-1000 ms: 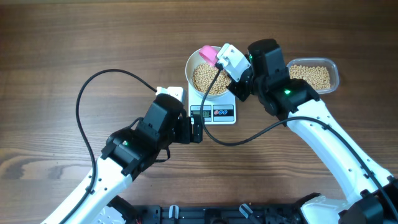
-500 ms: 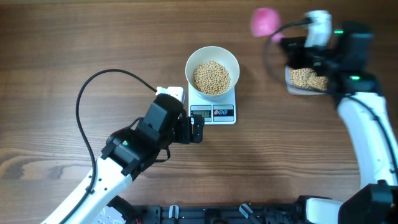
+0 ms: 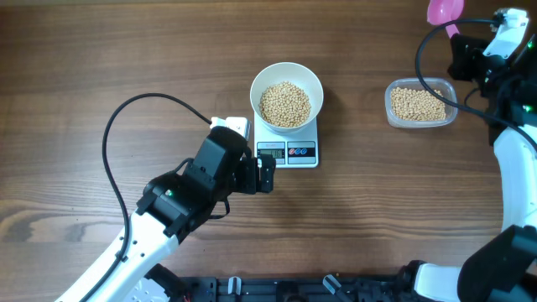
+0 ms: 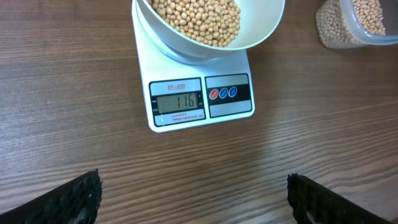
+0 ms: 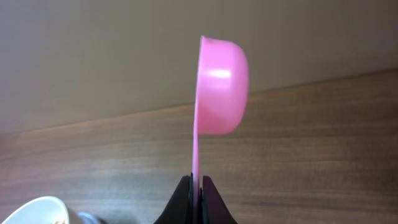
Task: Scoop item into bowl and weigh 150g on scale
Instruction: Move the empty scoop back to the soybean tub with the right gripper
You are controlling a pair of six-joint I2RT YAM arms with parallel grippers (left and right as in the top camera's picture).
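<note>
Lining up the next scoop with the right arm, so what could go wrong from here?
Overshoot: the display on the scale looks like 116, so a full pink scoop of beans may pass 150.
Slip: the right gripper pinches only the scoop's thin handle, scoop turned on its side; a load could twist it and spill.
Knock: the bowl overhangs the scale, so a bump could shift it.

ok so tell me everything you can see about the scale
The scale is a small, white, square kitchen scale that looks like plastic, lying flat on the wooden table. Its front edge carries a grey display, labelled SF-400 and reading what looks like 116. Beside it is a dark panel with three round buttons, one red and two blue. The white bowl of beans sits on its platform, covering most of it. Nothing else touches it.
</note>
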